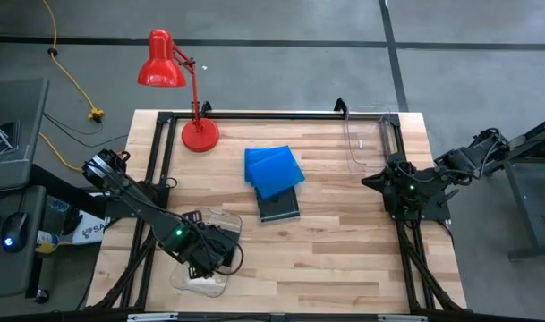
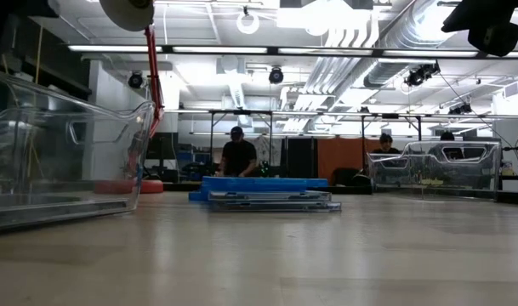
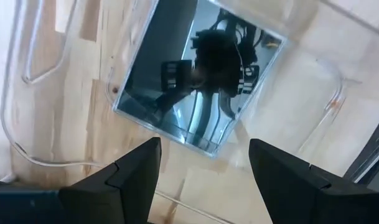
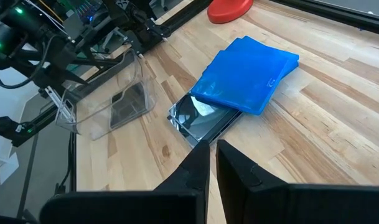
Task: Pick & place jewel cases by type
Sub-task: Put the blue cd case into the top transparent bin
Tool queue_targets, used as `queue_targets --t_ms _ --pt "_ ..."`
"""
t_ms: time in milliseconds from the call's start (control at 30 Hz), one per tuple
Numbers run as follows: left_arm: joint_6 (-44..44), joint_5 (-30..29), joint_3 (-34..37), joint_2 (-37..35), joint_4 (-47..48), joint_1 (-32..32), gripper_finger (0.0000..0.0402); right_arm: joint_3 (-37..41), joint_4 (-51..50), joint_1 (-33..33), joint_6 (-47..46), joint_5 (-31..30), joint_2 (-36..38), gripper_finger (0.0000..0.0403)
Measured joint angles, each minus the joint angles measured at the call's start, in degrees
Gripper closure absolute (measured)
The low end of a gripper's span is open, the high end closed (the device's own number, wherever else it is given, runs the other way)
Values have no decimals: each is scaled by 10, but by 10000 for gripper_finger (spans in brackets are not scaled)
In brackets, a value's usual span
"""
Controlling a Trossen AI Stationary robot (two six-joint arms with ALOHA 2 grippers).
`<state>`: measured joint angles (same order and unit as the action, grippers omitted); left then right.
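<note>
So the left end effector (image 3: 201, 163) is hanging right over the clear bin (image 1: 220, 220) at the near left corner of the table (image 1: 344, 250), fingers spread wide with nothing between them. Lying flat in the bottom of that bin is one dark jewel case (image 3: 195, 74), shiny enough to mirror the arm above it. The rest of the pile sits mid-table: a couple of blue jewel cases (image 1: 274, 170) stacked on top of another dark case (image 1: 279, 207) that sticks out underneath. The right end effector (image 4: 213, 152) waits at the right side of the table, fingers nearly pressed together and empty, next to the second clear bin (image 1: 366, 136). Red desk lamp (image 1: 169, 67) at the back left.
</note>
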<state>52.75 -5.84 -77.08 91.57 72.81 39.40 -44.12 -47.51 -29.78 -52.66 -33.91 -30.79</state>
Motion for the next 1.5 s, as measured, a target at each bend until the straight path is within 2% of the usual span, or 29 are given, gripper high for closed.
queue_targets --t_ms 200,667,867,1000,1133,1333,1500 --pt "0 -82 -27 -8 -12 4 163 0 0 0 0 0 0 391" --pt "46 -322 -29 -133 -20 -1 163 0 -2 0 0 1 0 391" --pt "45 -368 -29 -151 -27 -43 163 0 -3 0 -14 -3 0 391" --pt "26 -365 -28 -148 -38 -85 163 0 -3 0 -47 -19 0 391" --pt "-42 -347 -3 -149 -129 -134 163 0 -5 0 -82 -41 -9 391" --pt "-186 -245 67 -149 -345 -217 163 0 -6 0 -142 -62 -53 391" --pt "-232 -152 134 -149 -512 -280 163 0 -6 0 -190 -57 -105 391"
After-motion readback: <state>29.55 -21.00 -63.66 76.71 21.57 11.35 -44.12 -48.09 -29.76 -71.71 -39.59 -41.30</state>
